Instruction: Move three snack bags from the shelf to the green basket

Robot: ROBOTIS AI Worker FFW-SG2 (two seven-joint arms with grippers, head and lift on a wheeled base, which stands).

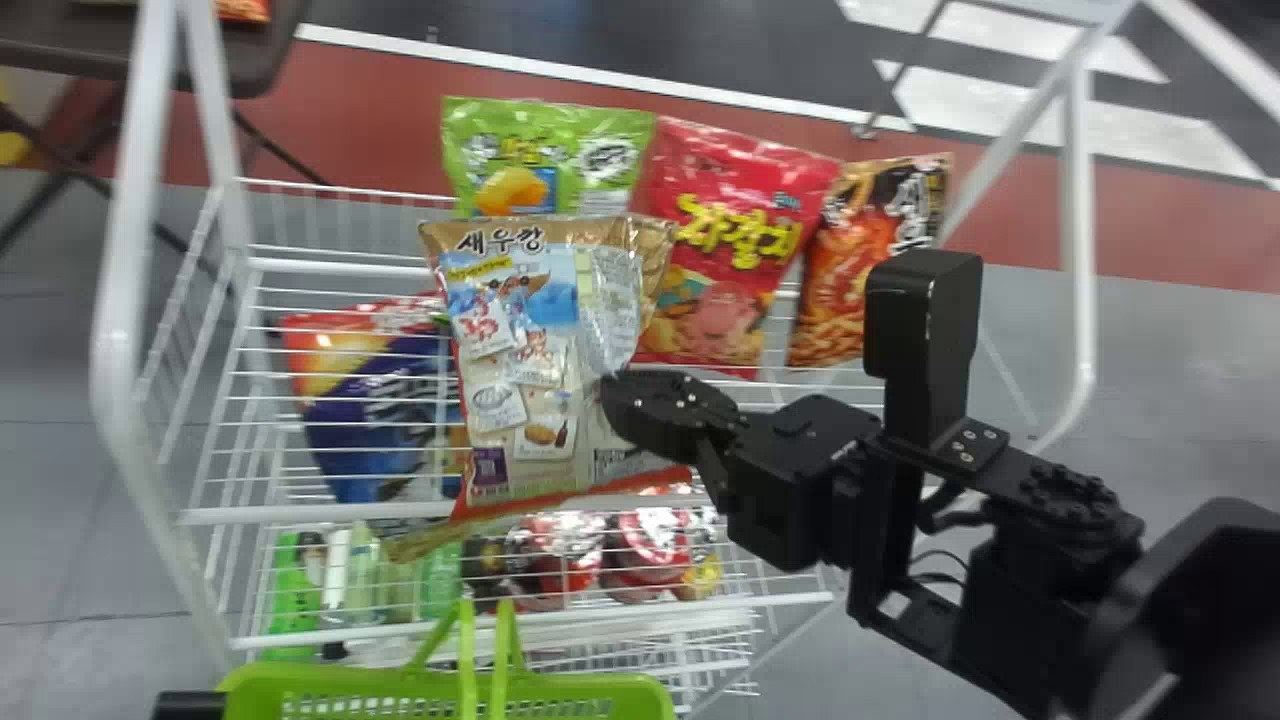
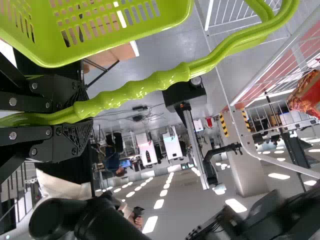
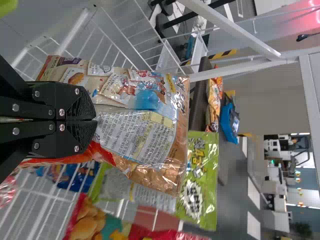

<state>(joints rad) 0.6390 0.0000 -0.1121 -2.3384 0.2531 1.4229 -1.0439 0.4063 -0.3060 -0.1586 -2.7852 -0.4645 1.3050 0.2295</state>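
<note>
Head view, L to R: blue bag (image 1: 345, 440) at 9 o'clock behind shelf (image 1: 320, 513) wires; green basket (image 1: 350, 677) at 7, L gripper (image 2: 84, 119) clamped on its handle (image 2: 135, 90); green bag (image 1: 590, 130) at 11; tan bag (image 1: 545, 330) in front, nr ctr twd 9, R gripper (image 1: 620, 400) pinching its R side; red bag (image 1: 715, 320) at 1; orange bag (image 1: 850, 270) at 2.

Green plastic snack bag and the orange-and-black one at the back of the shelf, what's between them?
A shiny red plastic snack bag lies between the green bag and the orange-and-black bag, as the head view shows.
</note>
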